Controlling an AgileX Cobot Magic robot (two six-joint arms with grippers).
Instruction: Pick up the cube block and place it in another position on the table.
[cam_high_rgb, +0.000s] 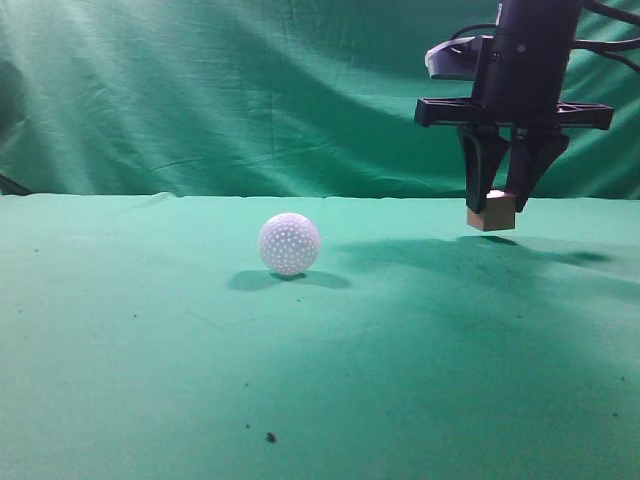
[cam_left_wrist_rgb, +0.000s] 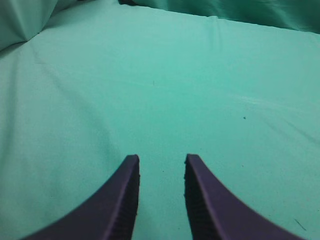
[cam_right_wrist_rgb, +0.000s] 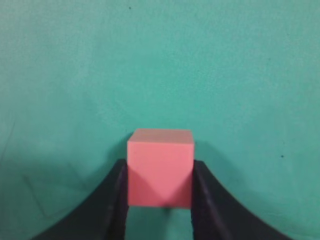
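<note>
My right gripper (cam_high_rgb: 497, 196) is shut on the cube block (cam_high_rgb: 491, 212), a small reddish-brown cube, and holds it a little above the green table (cam_high_rgb: 200, 350) at the far right. In the right wrist view the cube block (cam_right_wrist_rgb: 160, 167) is pinched between the two dark fingers of the gripper (cam_right_wrist_rgb: 159, 175), with green cloth below. My left gripper (cam_left_wrist_rgb: 161, 162) shows only in the left wrist view; it is open and empty over bare cloth.
A white dimpled ball (cam_high_rgb: 289, 243) rests on the table left of centre, well apart from the cube. The draped green curtain (cam_high_rgb: 250, 90) hangs behind the table. A few dark specks (cam_high_rgb: 270, 437) lie near the front edge.
</note>
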